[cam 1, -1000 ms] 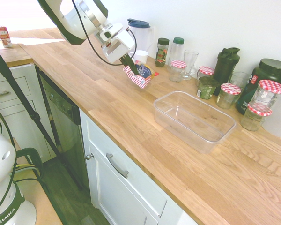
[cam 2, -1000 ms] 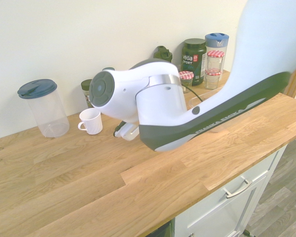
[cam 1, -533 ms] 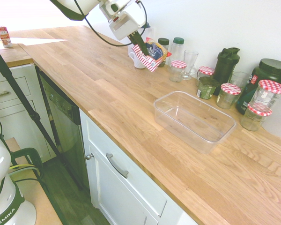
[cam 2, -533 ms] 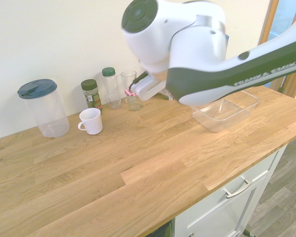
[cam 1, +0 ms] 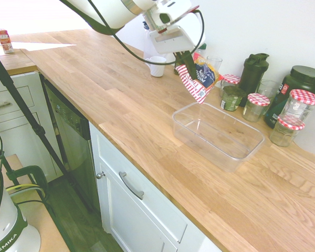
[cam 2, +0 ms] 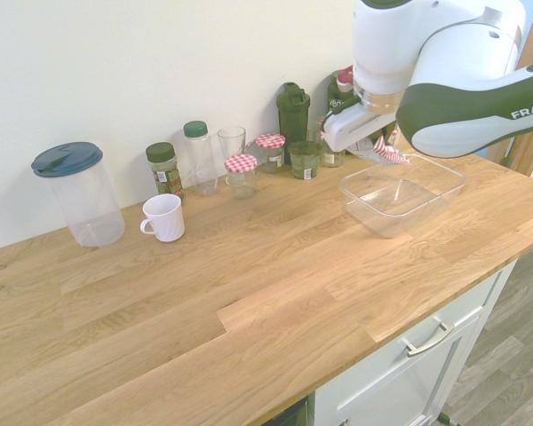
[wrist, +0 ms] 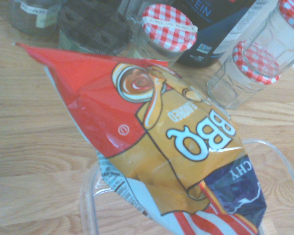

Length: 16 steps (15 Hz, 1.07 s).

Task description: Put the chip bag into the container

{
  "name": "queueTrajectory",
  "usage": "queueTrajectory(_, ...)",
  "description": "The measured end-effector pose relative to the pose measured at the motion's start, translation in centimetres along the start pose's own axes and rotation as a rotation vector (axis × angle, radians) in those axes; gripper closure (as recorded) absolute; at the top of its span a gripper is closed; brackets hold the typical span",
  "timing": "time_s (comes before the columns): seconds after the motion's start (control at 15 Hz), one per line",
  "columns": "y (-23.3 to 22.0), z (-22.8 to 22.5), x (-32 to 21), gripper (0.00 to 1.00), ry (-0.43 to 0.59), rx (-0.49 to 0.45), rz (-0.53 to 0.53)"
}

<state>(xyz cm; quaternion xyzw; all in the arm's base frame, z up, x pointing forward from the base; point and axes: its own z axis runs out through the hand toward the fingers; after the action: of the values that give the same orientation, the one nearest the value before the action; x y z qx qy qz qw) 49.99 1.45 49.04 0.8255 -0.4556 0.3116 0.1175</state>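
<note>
First exterior view: chip bag (cam 1: 199,77) is off the counter, pinched at its upper end by the gripper (cam 1: 188,61), fingers pressed together on it. Bag hangs tilted, striped edge lowermost, blue panel facing the camera. It sits in the air above the near-wall end of the container (cam 1: 219,135), not inside it, no contact visible.

Container is clear, nothing in it, flat on the wooden countertop (cam 1: 126,113).

Second exterior view: only a sliver of the bag shows, red-and-white edge sticking out behind the arm's wrist, above the tub's far rim (cam 2: 400,169). Fingers are hidden by the arm there.

Wrist view: bag (wrist: 171,147) fills most of the frame, "BBQ" print upside down, red corner pointing away, stripes at the bottom edge. Curved clear rim of the container (wrist: 88,196) shows beneath it.

Around it: red-checked-lid jars (cam 1: 257,106) along the wall behind the tub, a dark green shaker bottle (cam 1: 253,72), a big dark tub with a black lid (cam 1: 299,86), a drinking glass (cam 1: 214,64). White mug (cam 1: 157,66) left of the gripper. In the second exterior view, a clear pitcher with a blue lid (cam 2: 75,193) stands well apart at the other end.
</note>
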Motion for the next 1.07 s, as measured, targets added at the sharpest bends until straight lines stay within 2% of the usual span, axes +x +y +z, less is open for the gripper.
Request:
queueTrajectory(0.27,1.1,2.0,1.2,1.00,-0.021,0.011,-0.004)
queueTrajectory(0.73,1.8,8.3,0.5,1.00,-0.086,0.008,-0.018)
queueTrajectory(1.07,2.8,10.4,1.2,1.00,-0.110,-0.003,-0.017)
